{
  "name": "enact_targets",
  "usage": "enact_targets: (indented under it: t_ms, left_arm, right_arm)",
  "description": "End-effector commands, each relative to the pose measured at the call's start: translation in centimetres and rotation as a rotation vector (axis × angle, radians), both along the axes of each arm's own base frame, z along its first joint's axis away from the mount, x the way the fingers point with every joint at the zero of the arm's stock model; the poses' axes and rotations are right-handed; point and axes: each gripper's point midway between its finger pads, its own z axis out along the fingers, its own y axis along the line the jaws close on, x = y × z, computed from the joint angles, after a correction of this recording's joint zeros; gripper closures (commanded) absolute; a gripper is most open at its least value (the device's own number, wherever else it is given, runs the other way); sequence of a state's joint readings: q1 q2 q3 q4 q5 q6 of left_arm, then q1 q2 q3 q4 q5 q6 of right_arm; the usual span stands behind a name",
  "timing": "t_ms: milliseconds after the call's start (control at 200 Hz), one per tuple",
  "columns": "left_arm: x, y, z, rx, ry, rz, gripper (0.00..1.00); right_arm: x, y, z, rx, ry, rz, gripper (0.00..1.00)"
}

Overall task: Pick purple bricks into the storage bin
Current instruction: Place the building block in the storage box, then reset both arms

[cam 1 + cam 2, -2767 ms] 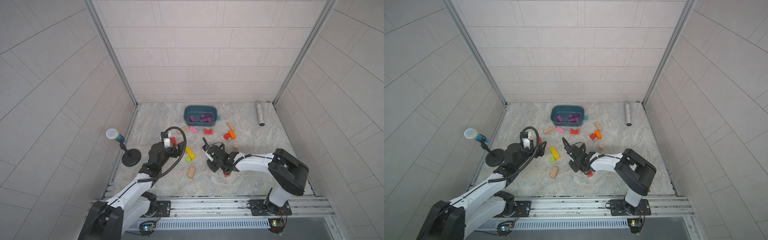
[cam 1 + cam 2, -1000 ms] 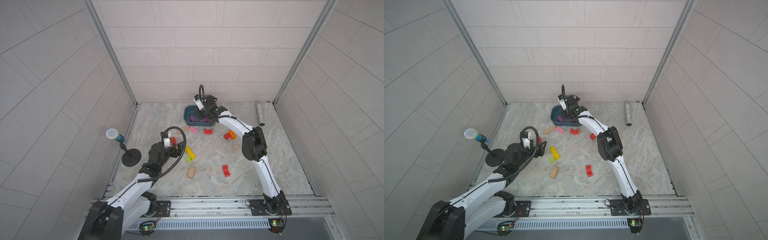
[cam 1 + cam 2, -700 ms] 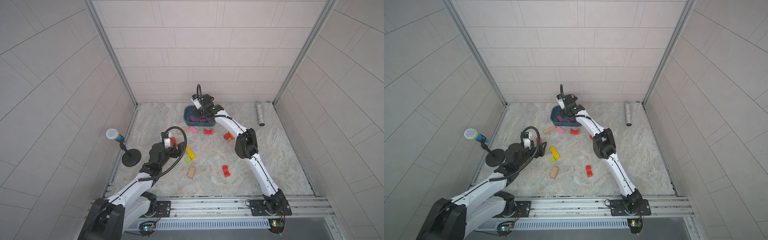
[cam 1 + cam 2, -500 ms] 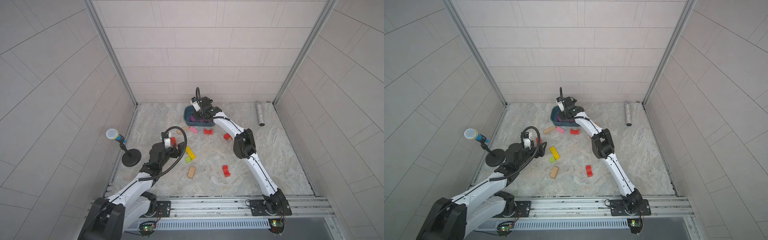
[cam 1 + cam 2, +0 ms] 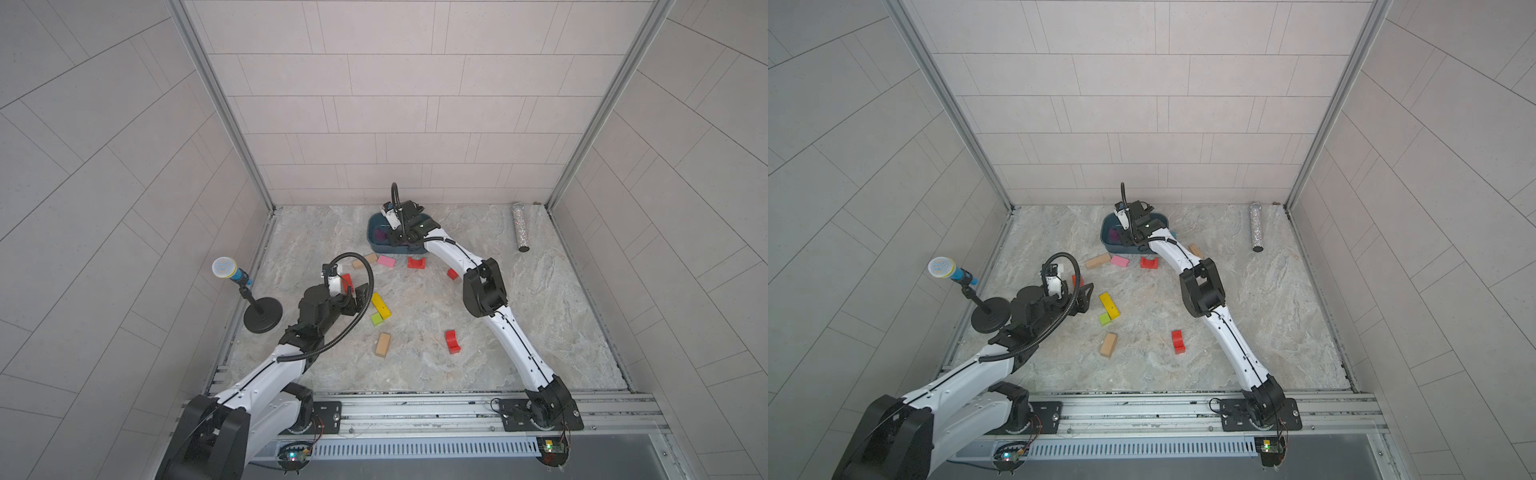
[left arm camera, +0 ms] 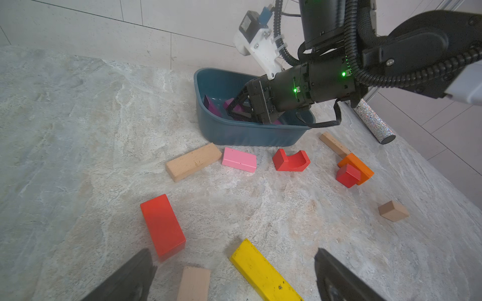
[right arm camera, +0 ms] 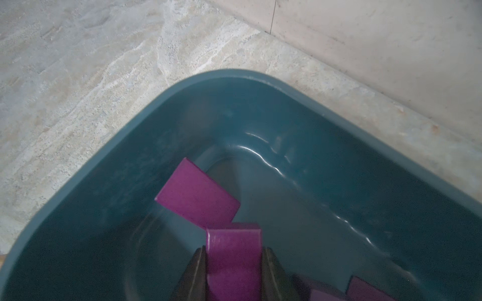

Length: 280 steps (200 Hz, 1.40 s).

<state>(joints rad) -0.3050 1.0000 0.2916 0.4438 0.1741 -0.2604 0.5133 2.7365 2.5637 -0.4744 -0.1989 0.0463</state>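
Teal walls of the storage bin [image 7: 234, 75] surrounded the right claw [image 7: 233, 256], whereas in the earliest pictures the right arm [image 5: 511, 332] had been folded low near the front of the table [image 5: 540, 332], its claw beside the red block [image 5: 452, 340] that now lay alone in the open. A second before, that arm had already been stretched to the bin at the back wall. Since then only its elbow had drifted a little toward the robot's left, and the left arm [image 5: 266, 374] had not moved. The right claw was clamped on a purple brick [image 7: 233, 242], pinched between both fingers and held within the bin's walls. Just ahead of the claw's tips a second purple brick [image 7: 198, 200] leaned tilted against the inner wall; whether the two touched could not be told. More purple bricks [image 7: 365, 289] lay on the bin floor beside the claw. The left claw [image 6: 233, 252] hung with its jaws wide apart over a yellow bar [image 6: 263, 271].
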Motion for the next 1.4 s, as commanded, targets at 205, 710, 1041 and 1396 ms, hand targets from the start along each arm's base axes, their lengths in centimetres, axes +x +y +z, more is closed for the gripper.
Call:
enact_targets:
  t_ms: [205,710,1041,1396]
  left_arm:
    - [0.6,0.1,1.6,-0.002,-0.051,0.007,0.0]
    - [0.4,0.4,2.3,0.004,-0.059,0.016,0.0]
    - [0.9,1.1,4.9,0.031,-0.109,0.047,0.0]
    - [2.1,4.9,8.3,0.107,-0.191,0.247,0.0]
  right_arm:
    - [0.5,0.3,1.7,0.025,-0.036,0.001,0.84]
    - [-0.4,0.1,11.6,0.075,-0.155,0.034,0.2]
    - [-7.0,-4.0,22.5,0.121,-0.392,0.049,0.0]
    - [-19.2,-20.3,20.9,-0.069,-0.809,-0.2,0.0]
